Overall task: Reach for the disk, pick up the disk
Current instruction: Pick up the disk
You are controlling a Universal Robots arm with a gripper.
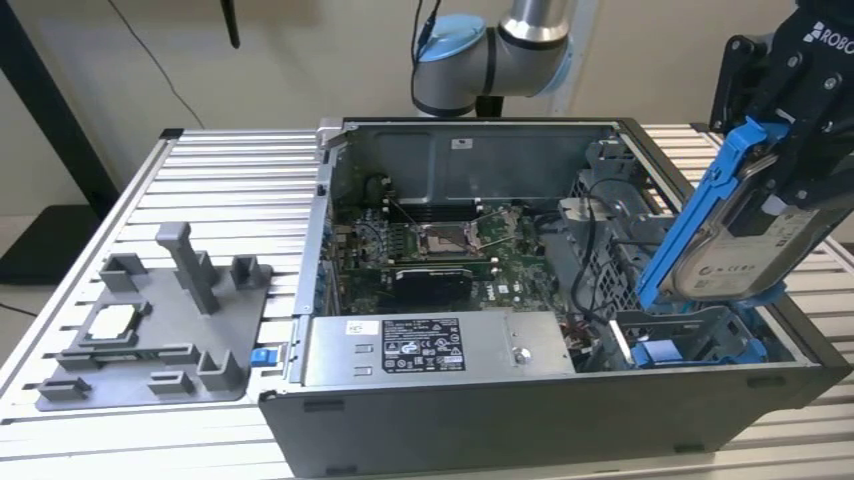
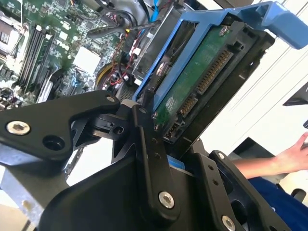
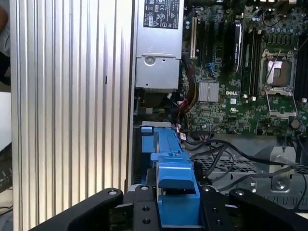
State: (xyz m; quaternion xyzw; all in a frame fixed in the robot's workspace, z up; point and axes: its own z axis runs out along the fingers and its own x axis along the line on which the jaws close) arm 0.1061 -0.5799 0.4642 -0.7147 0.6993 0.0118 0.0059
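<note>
Ribbed aluminium table (image 1: 200, 170) carries an open computer case (image 1: 534, 420) lying on its side, green motherboard (image 1: 441, 245) exposed, at the centre of the exterior view. I read the gripper (image 1: 801, 150), at the upper right of that frame, as closed on the disk (image 1: 741, 235): the drive hangs tilted above the case's right-hand bay, clear of the blue bay frame (image 1: 694, 350) below it, so it appears already lifted out. In the second wrist view the black fingers (image 2: 149, 159) clamp the disk (image 2: 202, 82) by one end, its green circuit-board underside and connector row facing the camera, the glossy blue plastic frame wrapping its edges. In the first wrist view the disk (image 3: 175, 185) sits edge-on between the fingers (image 3: 144, 211). A grey moulded fixture tray (image 1: 147, 330) lies at lower left of the exterior view. A person's hand (image 2: 296, 154) shows at the right of the second wrist view.
</note>
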